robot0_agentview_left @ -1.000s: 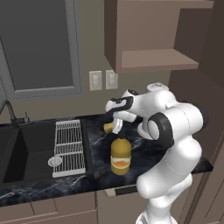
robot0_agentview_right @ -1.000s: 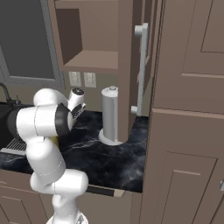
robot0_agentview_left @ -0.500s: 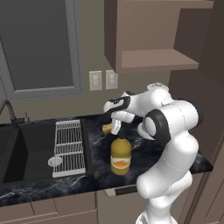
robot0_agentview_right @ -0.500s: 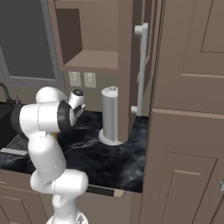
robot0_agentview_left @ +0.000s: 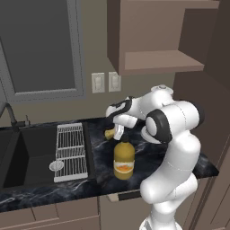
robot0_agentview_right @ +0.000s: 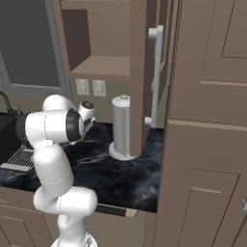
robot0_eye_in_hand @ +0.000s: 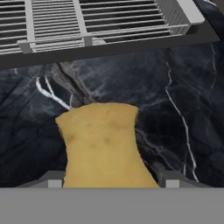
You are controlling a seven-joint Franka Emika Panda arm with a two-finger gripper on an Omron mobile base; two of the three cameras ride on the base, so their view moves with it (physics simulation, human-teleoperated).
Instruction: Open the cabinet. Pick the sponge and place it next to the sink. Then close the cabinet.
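The yellow-tan sponge (robot0_eye_in_hand: 105, 144) sits between my gripper's (robot0_eye_in_hand: 111, 183) two fingertips, pinched at its sides, low over the black marble counter (robot0_eye_in_hand: 183, 96). From the left base camera the gripper (robot0_agentview_left: 117, 130) points down with the sponge (robot0_agentview_left: 109, 133) at its tip. It hangs just right of the white wire rack (robot0_agentview_left: 70, 150) and the dark sink (robot0_agentview_left: 27, 152). The brown cabinet (robot0_agentview_left: 157, 58) stands open, its shelf bare. Its door swings out with the silver bar handle (robot0_agentview_right: 155, 77) facing the room.
A yellow-orange bottle (robot0_agentview_left: 123, 159) with a dark cap stands on the counter right in front of the gripper. A grey paper-towel roll (robot0_agentview_right: 121, 128) stands further right, under the open cabinet. The rack's edge (robot0_eye_in_hand: 100, 22) lies just beyond the sponge.
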